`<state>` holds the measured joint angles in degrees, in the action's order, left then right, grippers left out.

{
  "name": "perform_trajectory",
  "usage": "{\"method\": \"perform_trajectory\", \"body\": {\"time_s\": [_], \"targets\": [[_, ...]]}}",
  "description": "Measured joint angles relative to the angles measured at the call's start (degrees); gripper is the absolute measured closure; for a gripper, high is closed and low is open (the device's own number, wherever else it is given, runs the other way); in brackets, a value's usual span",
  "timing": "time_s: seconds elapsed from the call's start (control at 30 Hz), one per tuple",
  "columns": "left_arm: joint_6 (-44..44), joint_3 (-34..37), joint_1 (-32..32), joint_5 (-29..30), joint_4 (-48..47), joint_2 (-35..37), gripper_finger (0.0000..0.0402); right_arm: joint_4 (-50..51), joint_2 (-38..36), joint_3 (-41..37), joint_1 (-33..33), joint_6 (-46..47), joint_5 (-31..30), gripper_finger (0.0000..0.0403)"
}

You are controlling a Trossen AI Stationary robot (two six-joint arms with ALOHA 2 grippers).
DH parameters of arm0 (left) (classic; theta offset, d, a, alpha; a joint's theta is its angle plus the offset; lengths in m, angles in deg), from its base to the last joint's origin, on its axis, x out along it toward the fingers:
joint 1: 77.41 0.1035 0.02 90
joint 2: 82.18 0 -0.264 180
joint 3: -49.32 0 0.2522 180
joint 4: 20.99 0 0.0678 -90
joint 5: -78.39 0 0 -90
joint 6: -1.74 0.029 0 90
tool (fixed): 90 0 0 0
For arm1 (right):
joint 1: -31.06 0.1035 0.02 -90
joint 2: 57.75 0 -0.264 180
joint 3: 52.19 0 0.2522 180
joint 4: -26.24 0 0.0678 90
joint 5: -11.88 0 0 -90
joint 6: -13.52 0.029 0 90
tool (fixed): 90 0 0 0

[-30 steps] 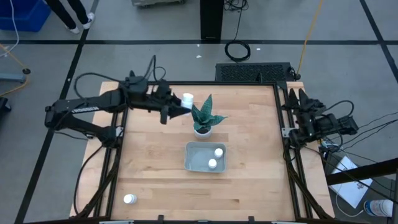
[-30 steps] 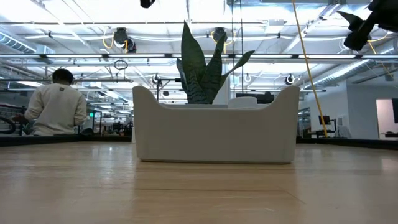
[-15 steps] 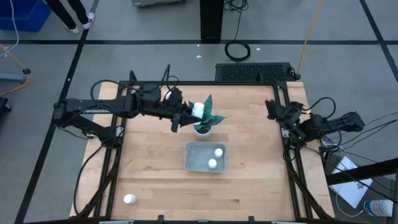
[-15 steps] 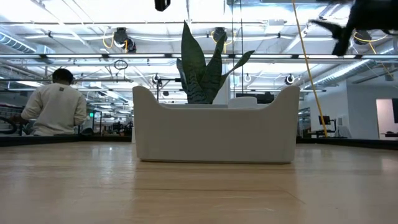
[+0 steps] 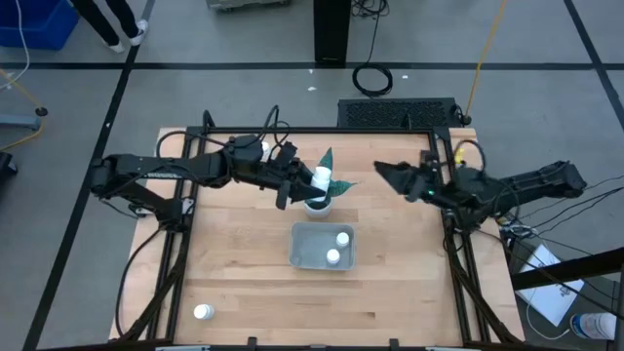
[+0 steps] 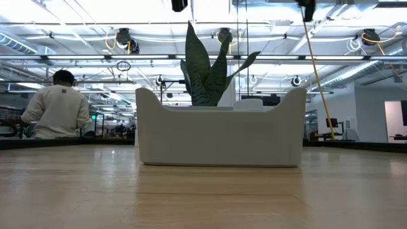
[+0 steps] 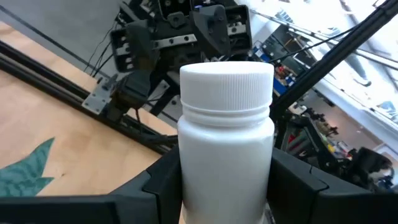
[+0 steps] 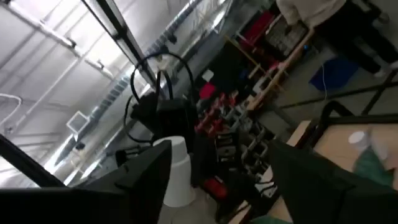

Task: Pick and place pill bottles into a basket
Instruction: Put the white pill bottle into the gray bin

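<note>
My left gripper (image 5: 312, 182) is shut on a white pill bottle (image 5: 322, 178), held in the air over the green spiky plant in its white pot (image 5: 318, 203). The pale grey-blue tray (image 5: 304, 249) lies on the table just nearer than the pot, with two bottles (image 5: 342, 237) (image 5: 333, 256) standing in it. Another bottle (image 5: 203, 312) stands at the near left corner. My right gripper (image 5: 383, 175) is open and empty, in the air to the right of the plant. A fifth bottle shows partly behind my left arm. My left gripper pinches the bottle's body (image 7: 227, 165) below the cap (image 7: 227, 84) between its two fingers (image 7: 163, 186), one on each side. The fingers come roughly level from the table's left. The bottle is lifted clear, above the plant, its cap free of the fingers.
The plant's tall leaves (image 6: 202, 63) rise behind the tray (image 6: 219, 137), right under the held bottle. Bare wood lies left, right and near of the tray. A person (image 6: 57, 105) stands in the room beyond the table.
My left gripper has carried the bottle toward the table's right and a little nearer, from left of the plant to above it. My right arm has swung out from the table's right edge toward the plant.
</note>
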<state>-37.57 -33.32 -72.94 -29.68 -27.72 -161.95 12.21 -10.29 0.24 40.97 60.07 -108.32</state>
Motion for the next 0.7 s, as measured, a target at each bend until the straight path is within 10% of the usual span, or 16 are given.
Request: {"method": "perform_trajectory", "body": {"time_s": [0.7], "targets": [[0.6,0.0,-0.5,0.0,-0.9,0.1,0.0213,-3.5,25.2,18.9,-7.3,-0.1,20.7,0.0084]]}}
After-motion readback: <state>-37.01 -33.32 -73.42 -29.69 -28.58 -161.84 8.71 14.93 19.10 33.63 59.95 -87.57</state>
